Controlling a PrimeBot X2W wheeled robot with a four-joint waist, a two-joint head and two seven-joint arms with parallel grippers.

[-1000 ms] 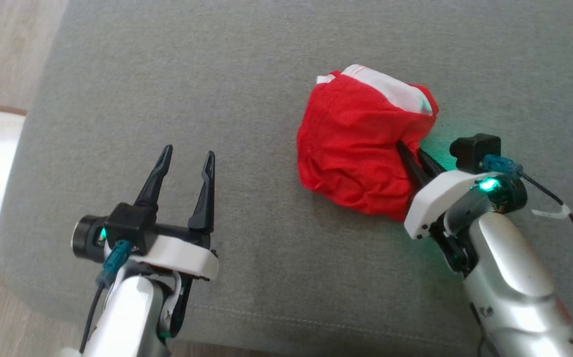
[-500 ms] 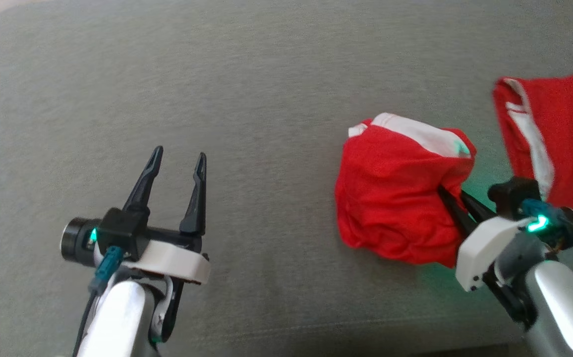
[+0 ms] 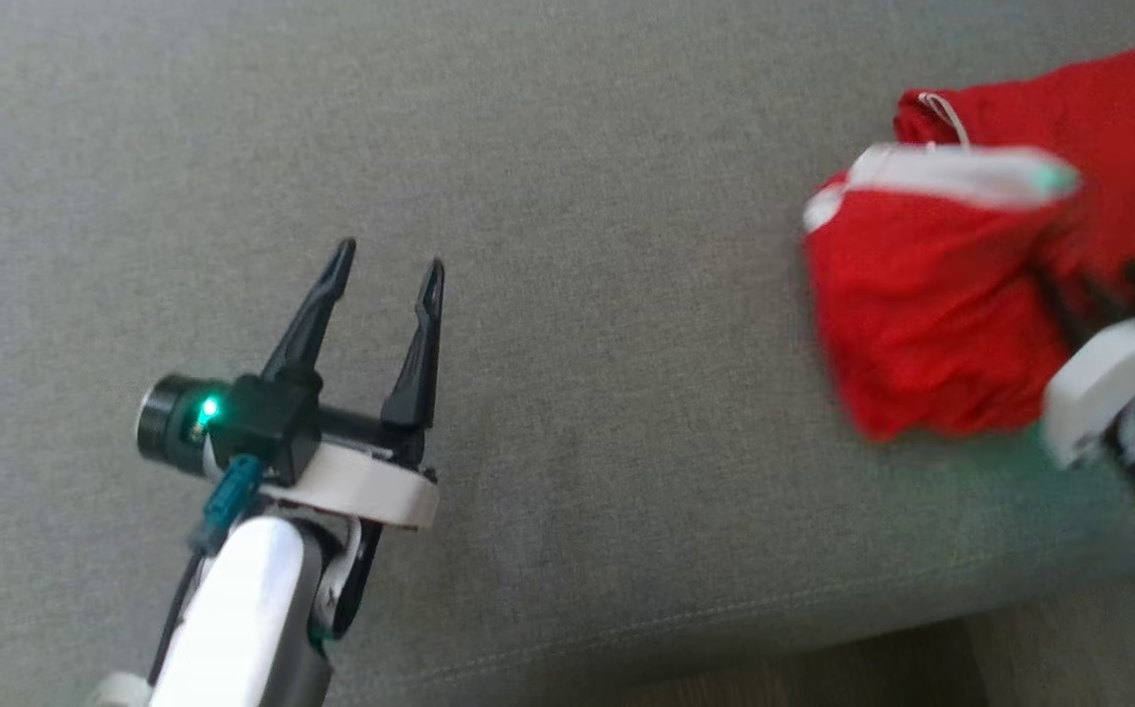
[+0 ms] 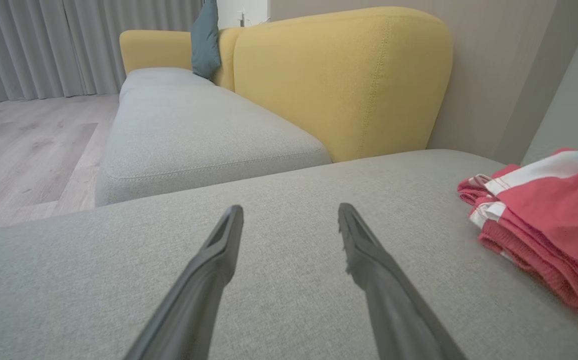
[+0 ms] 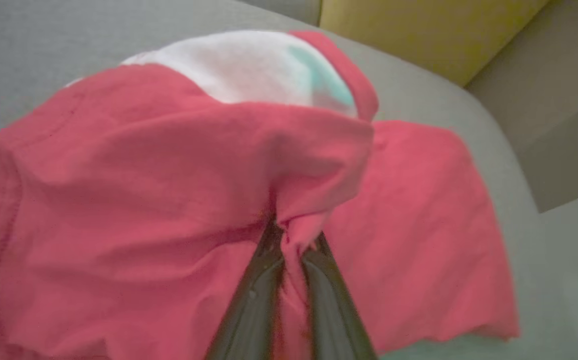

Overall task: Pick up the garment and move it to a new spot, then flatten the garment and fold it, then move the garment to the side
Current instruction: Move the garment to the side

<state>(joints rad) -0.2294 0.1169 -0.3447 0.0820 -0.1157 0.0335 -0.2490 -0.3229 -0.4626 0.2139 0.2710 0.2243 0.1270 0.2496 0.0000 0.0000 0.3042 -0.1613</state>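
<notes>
1. Right gripper point(image 5: 294, 235): fingers nearly together, pinching a fold of the red garment point(image 3: 921, 314). Cloth is wedged between them and the rest bunches over the fingers.
2. The grip is on mid-body fabric on the wad's right side, not on an edge. The white band point(image 3: 950, 172) sits on top, away from the fingers.
3. The garment is balled up at the right of the grey cushion point(image 3: 577, 295), toward its front edge. The head view is blurred there, so I can't tell if it's clear of the cushion or dragging.
4. A second red cloth point(image 3: 1117, 108) lies just behind it, overlapping in view. Touching or not: can't tell.
5. Left gripper point(image 3: 391, 257): fingers spread, empty, over bare cushion, well apart from the garment.
6. Handling, my read: a light, limp knit with no stiffness. A single pinch carries only a wad, and it will slump and fold on itself wherever it's set down. It isn't fragile or slippery, but it could catch on the cushion weave if dragged, or pull the second cloth along.
7. Where to hold for flattening: the band — it's the thickest and best-defined edge. Put one gripper at each end and pull apart so the body lays out. The mid-body pinch is fine for the move only.
</notes>
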